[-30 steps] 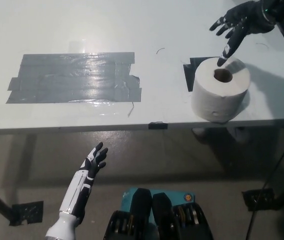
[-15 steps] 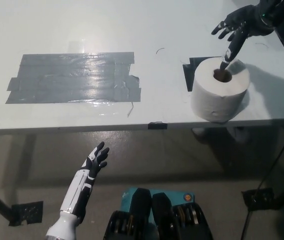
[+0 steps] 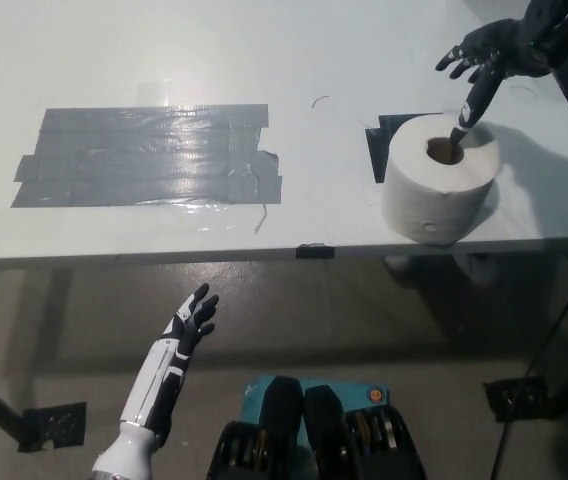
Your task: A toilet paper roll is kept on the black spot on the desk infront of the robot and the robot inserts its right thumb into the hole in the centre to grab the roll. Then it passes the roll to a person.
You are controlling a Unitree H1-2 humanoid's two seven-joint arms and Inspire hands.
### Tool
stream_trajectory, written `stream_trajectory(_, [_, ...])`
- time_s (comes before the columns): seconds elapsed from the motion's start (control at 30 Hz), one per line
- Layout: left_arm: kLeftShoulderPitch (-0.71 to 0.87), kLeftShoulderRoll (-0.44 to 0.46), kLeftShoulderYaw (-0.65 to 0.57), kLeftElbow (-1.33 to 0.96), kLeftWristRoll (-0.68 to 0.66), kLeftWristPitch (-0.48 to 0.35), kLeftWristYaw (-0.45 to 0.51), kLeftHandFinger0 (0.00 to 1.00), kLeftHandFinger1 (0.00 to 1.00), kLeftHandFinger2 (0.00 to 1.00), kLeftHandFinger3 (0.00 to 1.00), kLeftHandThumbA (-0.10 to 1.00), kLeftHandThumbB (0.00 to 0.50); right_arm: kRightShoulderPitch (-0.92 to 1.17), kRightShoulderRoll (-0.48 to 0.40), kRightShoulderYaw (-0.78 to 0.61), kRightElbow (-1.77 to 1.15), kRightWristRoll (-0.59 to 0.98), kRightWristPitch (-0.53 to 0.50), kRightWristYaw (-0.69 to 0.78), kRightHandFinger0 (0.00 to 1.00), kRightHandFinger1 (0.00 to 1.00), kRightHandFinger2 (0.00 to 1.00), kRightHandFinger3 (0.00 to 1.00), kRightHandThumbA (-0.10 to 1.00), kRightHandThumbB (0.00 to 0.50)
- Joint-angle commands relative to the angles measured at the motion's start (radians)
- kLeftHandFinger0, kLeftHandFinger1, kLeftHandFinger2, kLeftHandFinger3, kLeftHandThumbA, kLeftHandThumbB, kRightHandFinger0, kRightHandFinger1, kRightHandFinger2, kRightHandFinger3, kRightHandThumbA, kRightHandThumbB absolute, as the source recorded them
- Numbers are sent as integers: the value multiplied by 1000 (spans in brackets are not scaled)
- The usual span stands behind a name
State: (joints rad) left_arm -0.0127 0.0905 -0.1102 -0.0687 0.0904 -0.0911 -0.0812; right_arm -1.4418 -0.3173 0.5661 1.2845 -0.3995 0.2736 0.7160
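A white toilet paper roll (image 3: 438, 191) stands upright near the desk's front edge, on a black spot (image 3: 380, 143) that shows at its left. Its centre hole (image 3: 445, 151) faces up. My black right hand (image 3: 491, 56) hovers just behind and above the roll, open with fingers spread, and one digit points down at the roll's far rim beside the hole. It holds nothing. My white left hand (image 3: 190, 320) rests open below the desk edge at lower left.
A large patch of grey tape (image 3: 149, 155) covers the desk's left half. The white desk (image 3: 314, 60) ends at a front edge (image 3: 264, 252), with grey floor below. A desk foot (image 3: 52, 424) shows at lower left and another foot (image 3: 512, 398) at lower right.
My right hand has drawn back to the right and slightly down, its downward digit staying near the roll's far rim. The roll and my left hand have not moved.
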Motion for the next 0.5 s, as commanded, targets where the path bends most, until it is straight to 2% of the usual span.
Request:
stream_trajectory(0.0, [-20, 4, -1, -34, 2, -4, -9, 1000, 1000, 1000, 1000, 1000, 226, -52, -10, -9, -8, -26, -21, -50, 1000, 1000, 1000, 1000, 992, 392])
stream_trajectory(0.27, [-25, 6, -1, -34, 2, -5, -11, 1000, 1000, 1000, 1000, 1000, 214, -36, -1, 14, 4, -62, -57, -70, 1000, 1000, 1000, 1000, 1000, 389])
stream_trajectory(0.47, [-25, 7, -1, -32, 0, -8, -11, 1000, 1000, 1000, 1000, 1000, 228, -26, 7, 4, 14, -58, -70, -78, 1000, 1000, 1000, 1000, 1000, 409])
